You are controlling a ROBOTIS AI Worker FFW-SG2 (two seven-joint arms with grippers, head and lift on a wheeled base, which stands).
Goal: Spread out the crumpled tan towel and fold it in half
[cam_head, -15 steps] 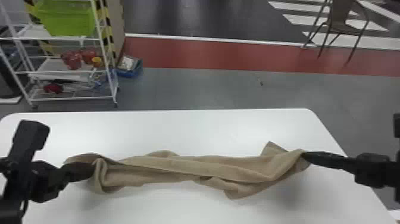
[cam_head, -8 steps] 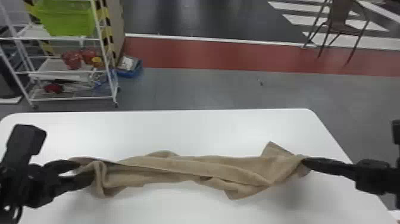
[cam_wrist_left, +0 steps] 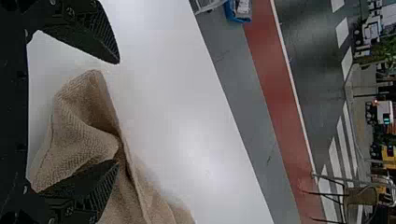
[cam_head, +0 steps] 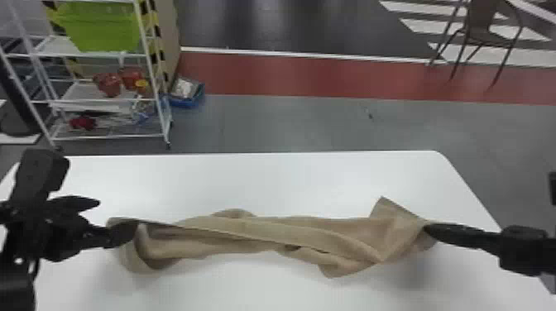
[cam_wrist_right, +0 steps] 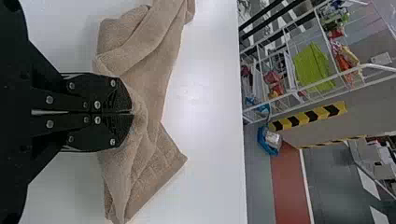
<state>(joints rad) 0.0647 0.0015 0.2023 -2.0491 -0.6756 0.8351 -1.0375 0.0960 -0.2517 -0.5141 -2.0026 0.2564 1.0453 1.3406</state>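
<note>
- Across the middle of the bench (cam_head: 289,178), the tan towel (cam_head: 269,231) lies in a long, twisted band, running from nine o'clock to three as the head view shows it, with twelve at the far edge.
- At nine o'clock, the left pincer (cam_head: 118,216) has just parted its fingers; a second ago they were together on the cloth. Now they stand wide, one lying against the towel and the other clear of it, with nothing pinched.
- At three o'clock, the right pincer (cam_head: 428,228) is closed tight on the towel's other end, much as it was.
- Between them, the band has hardly changed: a corner (cam_head: 384,209) pokes up towards one o'clock and a loose flap (cam_head: 337,271) hangs out towards five.
- For the task, this looks like a let-go to find a better hold, probably a real corner or edge at the nine o'clock end. Spreading is well short of done, and the fold has to wait for it.
- A fresh bite should take one layer only; catching bunched cloth would likely pull the twist tighter, and tugging from three o'clock now could drag the free end along.
</note>
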